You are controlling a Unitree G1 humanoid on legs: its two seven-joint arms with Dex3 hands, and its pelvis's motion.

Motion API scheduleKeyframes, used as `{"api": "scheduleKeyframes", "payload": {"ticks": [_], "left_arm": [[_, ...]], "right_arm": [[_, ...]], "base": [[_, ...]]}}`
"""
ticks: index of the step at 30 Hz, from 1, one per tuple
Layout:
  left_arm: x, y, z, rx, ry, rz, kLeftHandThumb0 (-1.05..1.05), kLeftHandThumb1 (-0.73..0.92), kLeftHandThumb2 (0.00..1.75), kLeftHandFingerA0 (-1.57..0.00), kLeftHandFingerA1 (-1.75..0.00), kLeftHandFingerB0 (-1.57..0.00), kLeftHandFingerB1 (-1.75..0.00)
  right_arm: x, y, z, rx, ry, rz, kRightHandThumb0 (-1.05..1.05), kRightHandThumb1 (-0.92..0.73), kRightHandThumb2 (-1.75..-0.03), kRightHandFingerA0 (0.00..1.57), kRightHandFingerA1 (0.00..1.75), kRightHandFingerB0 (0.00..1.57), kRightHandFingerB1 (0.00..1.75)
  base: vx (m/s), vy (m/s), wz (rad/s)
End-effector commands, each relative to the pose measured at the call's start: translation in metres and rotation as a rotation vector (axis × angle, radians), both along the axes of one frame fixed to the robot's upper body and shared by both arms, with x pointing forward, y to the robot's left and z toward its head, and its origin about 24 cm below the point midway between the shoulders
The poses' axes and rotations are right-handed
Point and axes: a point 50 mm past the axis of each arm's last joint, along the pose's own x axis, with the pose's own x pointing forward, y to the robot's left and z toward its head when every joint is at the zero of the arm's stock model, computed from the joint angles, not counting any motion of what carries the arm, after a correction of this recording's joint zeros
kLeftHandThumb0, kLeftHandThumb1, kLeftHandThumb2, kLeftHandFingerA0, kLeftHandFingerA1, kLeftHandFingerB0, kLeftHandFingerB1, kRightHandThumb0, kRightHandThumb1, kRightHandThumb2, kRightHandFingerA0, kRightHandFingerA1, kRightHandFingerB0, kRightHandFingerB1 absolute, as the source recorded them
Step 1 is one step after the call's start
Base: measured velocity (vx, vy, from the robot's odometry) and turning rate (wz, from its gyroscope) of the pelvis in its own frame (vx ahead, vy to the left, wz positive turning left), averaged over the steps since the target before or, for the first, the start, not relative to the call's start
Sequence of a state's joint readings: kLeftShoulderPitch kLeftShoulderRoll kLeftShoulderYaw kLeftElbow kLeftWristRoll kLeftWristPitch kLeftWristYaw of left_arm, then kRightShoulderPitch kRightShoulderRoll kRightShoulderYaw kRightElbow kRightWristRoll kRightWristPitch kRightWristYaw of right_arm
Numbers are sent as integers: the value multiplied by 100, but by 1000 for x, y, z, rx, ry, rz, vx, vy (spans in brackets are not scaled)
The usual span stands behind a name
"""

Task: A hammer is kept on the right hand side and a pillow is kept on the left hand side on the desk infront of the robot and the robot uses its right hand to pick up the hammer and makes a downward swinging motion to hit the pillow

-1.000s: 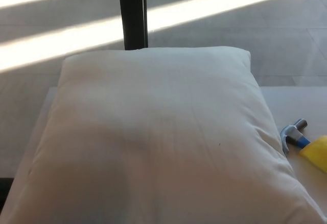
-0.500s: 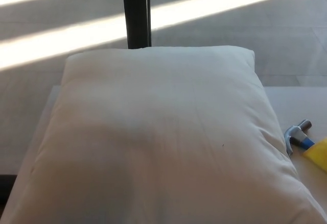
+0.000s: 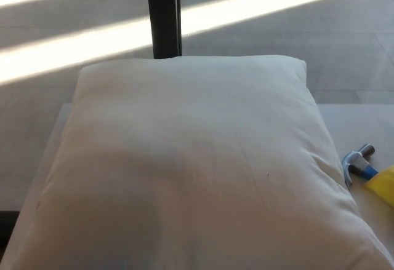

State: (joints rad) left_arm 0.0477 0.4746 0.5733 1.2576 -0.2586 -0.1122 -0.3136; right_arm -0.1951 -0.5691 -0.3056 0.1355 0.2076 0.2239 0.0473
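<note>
Head view: hammer (image 3: 359, 162) beside pillow (image 3: 191, 165); no hand visible.

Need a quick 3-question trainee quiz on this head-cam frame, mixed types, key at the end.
1. True or false: a robot hand is holding the hammer.
2. The hammer lies at which edge of the pillow? A) left B) right C) far
3. Fill in: behind the pillow stands a dark ____.

Key: 1 false, no hand is in view; 2 B; 3 post.
</note>
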Motion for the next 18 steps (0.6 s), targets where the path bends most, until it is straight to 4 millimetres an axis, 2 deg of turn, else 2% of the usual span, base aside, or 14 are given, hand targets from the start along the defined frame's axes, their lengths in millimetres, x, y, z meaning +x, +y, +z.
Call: {"api": "scheduleKeyframes", "payload": {"ticks": [1, 2, 3, 4, 5, 6, 7, 8, 9, 10, 11, 18], "left_arm": [[-6, 5, 3, 17, -12, 20, -65, 61, 100, -57, -65, -40, -58], [-6, 5, 4, 19, -13, 18, -67, 79, 63, -64, -55, -46, -46], [-6, 5, 4, 23, -13, 16, -66, 62, 101, -58, -65, -41, -58], [-6, 5, 4, 23, -10, 14, -66, 62, 101, -58, -65, -41, -58], [-5, 5, 4, 31, -8, 8, -67, 79, 64, -64, -54, -46, -45], [-5, 5, 4, 33, -9, 3, -66, 62, 101, -58, -65, -41, -58], [-5, 5, 4, 24, -13, 18, -66, 79, 64, -62, -52, -43, -44], [-6, 5, 5, 31, -2, -5, -68, 81, 65, -59, -51, -41, -43], [-6, 6, 4, 31, -1, 3, -68, 62, 101, -56, -63, -39, -56], [-5, 5, 4, 25, -9, 13, -66, 62, 100, -57, -64, -40, -57], [-4, 5, 4, 21, -13, 19, -66, 79, 64, -63, -52, -45, -45], [-3, 5, 4, 25, -17, 15, -65, 80, 64, -63, -54, -44, -46]], "right_arm": [[-2, 3, -16, -298, 162, 84, -37, -44, -102, 4, 53, 0, 48], [-1, 4, -20, -344, 208, 103, -75, -56, -89, 6, 43, 9, 40], [0, 5, -25, -387, 267, 129, -74, -55, -91, 3, 41, 10, 39], [0, 5, -27, -389, 284, 137, -74, -55, -91, 3, 41, 10, 39], [2, 7, -29, -418, 303, 141, -74, -71, -62, 9, 37, 18, 28], [2, 8, -31, -462, 328, 154, -37, -42, -101, 5, 53, 0, 47], [3, 9, -34, -472, 358, 157, -79, -57, -92, 5, 44, 12, 41], [4, 10, -38, -480, 388, 152, -79, -57, -93, 6, 44, 12, 41], [6, 11, -43, -496, 407, 153, -38, -40, -101, 4, 53, 0, 47], [7, 11, -45, -515, 410, 159, -38, -39, -100, 4, 53, 0, 47], [8, 12, -48, -537, 421, 167, -80, -58, -92, 9, 48, 14, 41], [17, 18, -63, -578, 482, 193, -80, -57, -93, 9, 49, 18, 43]], "base": [[0, 0, 0], [0, 0, 0], [0, 0, 0], [0, 0, 0], [0, 0, 0], [0, 0, 0], [0, 0, 0], [0, 0, 0], [0, 0, 0], [0, 0, 0], [0, 0, 0], [0, 0, 0]]}}
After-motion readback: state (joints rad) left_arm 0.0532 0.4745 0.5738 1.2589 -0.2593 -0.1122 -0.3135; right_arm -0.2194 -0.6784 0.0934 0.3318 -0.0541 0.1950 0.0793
